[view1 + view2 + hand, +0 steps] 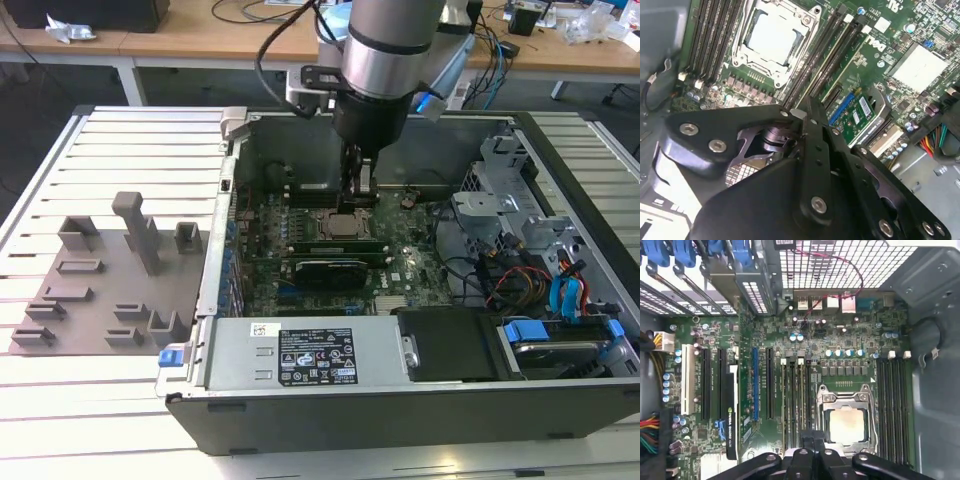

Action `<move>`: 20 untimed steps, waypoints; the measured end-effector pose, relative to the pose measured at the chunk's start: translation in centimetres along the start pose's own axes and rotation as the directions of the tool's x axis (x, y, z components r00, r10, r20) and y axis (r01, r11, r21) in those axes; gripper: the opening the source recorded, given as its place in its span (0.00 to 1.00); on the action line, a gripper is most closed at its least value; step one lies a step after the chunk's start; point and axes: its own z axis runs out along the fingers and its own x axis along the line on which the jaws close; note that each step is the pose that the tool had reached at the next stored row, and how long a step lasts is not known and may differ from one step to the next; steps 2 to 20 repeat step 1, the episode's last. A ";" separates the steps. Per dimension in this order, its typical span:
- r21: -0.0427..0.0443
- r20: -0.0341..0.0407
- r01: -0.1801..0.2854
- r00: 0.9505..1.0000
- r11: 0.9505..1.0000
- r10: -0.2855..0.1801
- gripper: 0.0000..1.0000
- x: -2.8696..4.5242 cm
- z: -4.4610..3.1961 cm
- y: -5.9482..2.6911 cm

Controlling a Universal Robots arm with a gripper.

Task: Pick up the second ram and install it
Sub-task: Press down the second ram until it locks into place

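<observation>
My gripper (360, 190) hangs inside the open computer case, just above the memory slots beside the processor socket (846, 422). In both wrist views its black fingers (807, 125) are pressed together with nothing visible between them. A long thin green strip, the second ram (801, 390), stands edge-up in a slot that runs out from under the fingertips, and it shows again in the second wrist view (827, 52). Another strip (791, 390) sits in the neighbouring slot. I cannot tell whether the fingertips touch the ram. The large green motherboard (400, 265) lies below.
Grey holder blocks (135, 235) stand on the slatted table at the exterior view's left. Drive cages and coloured cables (545, 285) crowd the case at the right. A graphics card (325, 270) and the power supply cover (310, 355) lie in front of the socket.
</observation>
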 end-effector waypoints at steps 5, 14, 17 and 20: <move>0.000 0.000 0.000 1.000 1.000 0.000 0.10 0.00 -0.01 0.00; 0.000 0.000 0.000 1.000 1.000 0.000 0.10 0.00 -0.01 0.00; 0.000 0.000 0.000 1.000 1.000 0.000 0.10 0.00 -0.01 0.00; 0.000 0.000 0.000 1.000 1.000 0.000 0.10 0.00 -0.01 0.00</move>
